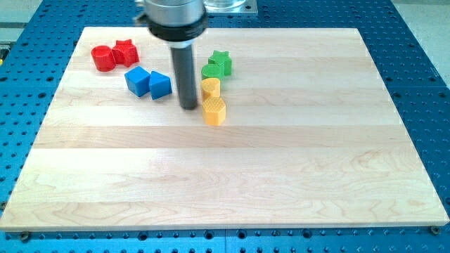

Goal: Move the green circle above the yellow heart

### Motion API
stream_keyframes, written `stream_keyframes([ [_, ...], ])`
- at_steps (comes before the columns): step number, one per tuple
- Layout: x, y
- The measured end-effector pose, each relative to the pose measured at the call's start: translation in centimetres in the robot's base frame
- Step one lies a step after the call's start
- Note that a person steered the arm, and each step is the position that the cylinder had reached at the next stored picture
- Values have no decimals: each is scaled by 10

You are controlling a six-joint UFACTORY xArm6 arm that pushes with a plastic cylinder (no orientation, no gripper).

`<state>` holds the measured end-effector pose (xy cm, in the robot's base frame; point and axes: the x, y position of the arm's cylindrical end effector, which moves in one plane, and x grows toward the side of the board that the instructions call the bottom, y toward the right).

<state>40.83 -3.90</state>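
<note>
The green circle (211, 71) lies near the view's top centre, touching a green star (221, 62) at its upper right. Just below it sits the yellow heart (210, 88), and below that a yellow hexagon (214, 111). My tip (188, 107) rests on the board just left of the two yellow blocks, close to the yellow heart's lower left, and to the lower left of the green circle.
Two blue blocks, a cube (138, 80) and another blue block (159, 85), sit left of the rod. A red circle (103, 58) and a red star (125, 51) lie at the top left. The wooden board (225, 176) sits on a blue perforated table.
</note>
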Motion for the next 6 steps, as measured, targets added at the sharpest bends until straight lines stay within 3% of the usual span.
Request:
stream_keyframes([
  [1,0,6],
  [2,-6,-54],
  [3,-37,-26],
  [4,-37,25],
  [6,-19,-40],
])
